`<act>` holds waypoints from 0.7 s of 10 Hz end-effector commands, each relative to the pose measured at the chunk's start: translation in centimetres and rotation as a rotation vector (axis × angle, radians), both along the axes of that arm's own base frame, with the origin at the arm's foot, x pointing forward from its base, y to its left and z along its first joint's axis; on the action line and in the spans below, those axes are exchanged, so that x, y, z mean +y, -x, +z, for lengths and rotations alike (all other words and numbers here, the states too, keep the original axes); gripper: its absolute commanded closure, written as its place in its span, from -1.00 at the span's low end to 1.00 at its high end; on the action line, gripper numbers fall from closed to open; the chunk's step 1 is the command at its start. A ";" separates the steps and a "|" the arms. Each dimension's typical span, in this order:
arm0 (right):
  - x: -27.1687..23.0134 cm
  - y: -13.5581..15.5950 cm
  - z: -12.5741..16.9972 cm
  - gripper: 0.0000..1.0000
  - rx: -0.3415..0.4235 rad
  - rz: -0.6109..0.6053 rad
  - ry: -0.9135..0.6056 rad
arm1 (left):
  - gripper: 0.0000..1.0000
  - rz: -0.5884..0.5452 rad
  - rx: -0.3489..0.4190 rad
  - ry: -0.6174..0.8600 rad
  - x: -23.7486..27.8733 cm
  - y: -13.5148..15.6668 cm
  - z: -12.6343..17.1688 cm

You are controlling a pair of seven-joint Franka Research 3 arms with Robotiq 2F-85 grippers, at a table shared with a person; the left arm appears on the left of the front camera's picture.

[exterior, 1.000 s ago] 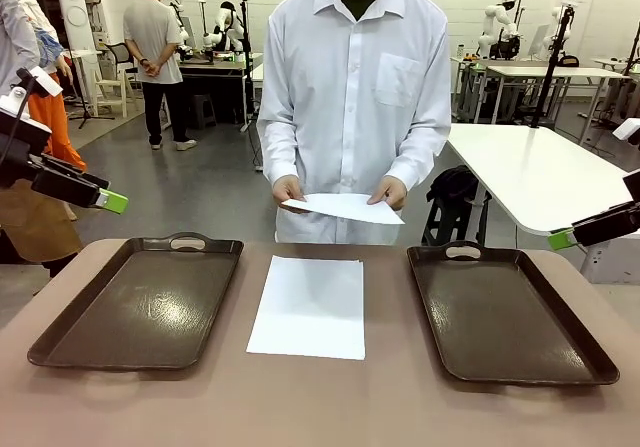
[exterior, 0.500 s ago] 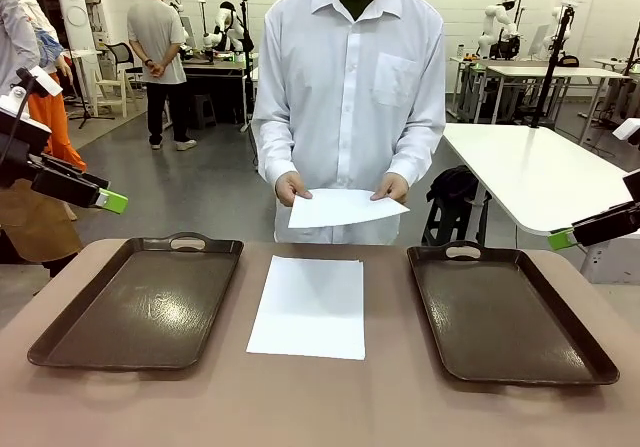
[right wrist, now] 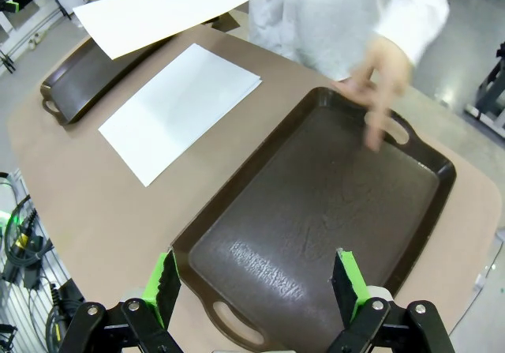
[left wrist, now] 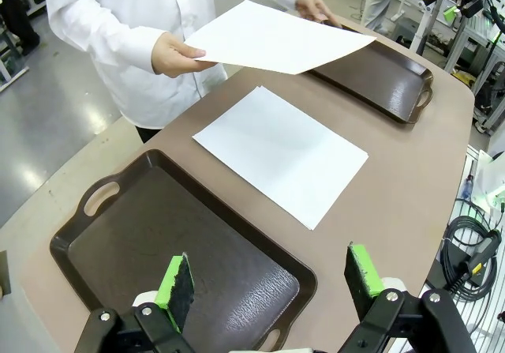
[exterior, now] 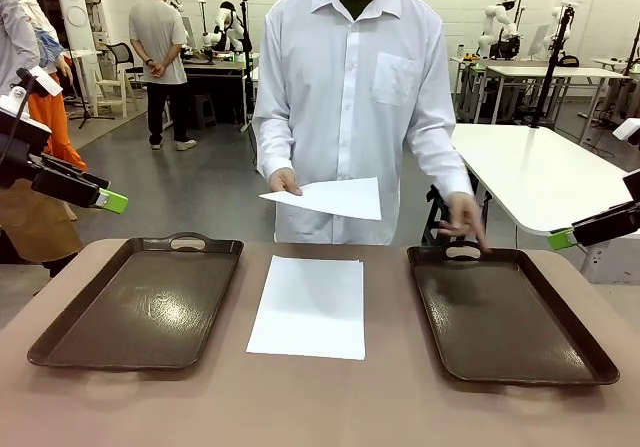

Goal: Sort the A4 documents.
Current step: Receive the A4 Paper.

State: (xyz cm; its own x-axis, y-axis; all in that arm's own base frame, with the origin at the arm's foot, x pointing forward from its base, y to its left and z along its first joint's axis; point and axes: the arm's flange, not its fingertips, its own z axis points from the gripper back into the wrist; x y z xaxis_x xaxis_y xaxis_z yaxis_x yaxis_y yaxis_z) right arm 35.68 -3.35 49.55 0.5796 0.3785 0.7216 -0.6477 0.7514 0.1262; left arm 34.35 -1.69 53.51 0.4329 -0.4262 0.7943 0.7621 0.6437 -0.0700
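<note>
**Entry: A4 sorting station, condition and hazards**

1. Stack of A4 documents: lay flat on the table, between the two trays and touching neither. A doubled edge at its far corner suggested more than one sheet.
2. Single sheet: held in the air over the table's far edge by the person's holding hand. It was pinched at one side, the rest unsupported.
3. Left tray and right tray: dark brown, neither carrying paper.
4. Person's pointing hand: blurred, with fingers down at the handle end of the right tray.
5. Robot's left hand: jaws spread wide and holding nothing, raised over the left tray's side.
6. Robot's right hand: likewise fully spread and empty, above the right tray.

**Hazards, as judged**

- Sorting appeared not to have begun.
- The flat stack offered no raised edge, so fingers could skid across it, crease the top sheet or drag several sheets together.
- The airborne sheet was limp. In a handover it could droop clear of the pads, or tear if both parties pulled.
- The pointing hand lay where the robot's right hand would descend, so contact was possible.
- The sheets were only slightly smaller than the trays, so a skewed release could leave one astride a rim.
</note>
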 end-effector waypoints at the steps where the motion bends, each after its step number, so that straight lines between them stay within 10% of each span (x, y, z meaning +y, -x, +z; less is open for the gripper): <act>1: 0.0 -0.1 -0.2 -1.00 -0.003 0.014 -0.012 | -1.00 -0.014 -0.008 0.002 0.1 -0.2 -0.2; 7: 0.0 -0.1 -0.2 -1.00 -0.003 0.014 -0.012 | -1.00 -0.014 -0.008 0.002 0.1 -0.2 -0.2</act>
State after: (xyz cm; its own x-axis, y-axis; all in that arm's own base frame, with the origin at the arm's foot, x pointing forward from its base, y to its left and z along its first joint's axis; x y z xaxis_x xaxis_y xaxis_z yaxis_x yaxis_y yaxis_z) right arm 35.68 -3.35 49.55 0.5797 0.3786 0.7215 -0.6478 0.7513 0.1263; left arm 34.35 -1.69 53.51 0.4329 -0.4262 0.7944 0.7621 0.6437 -0.0700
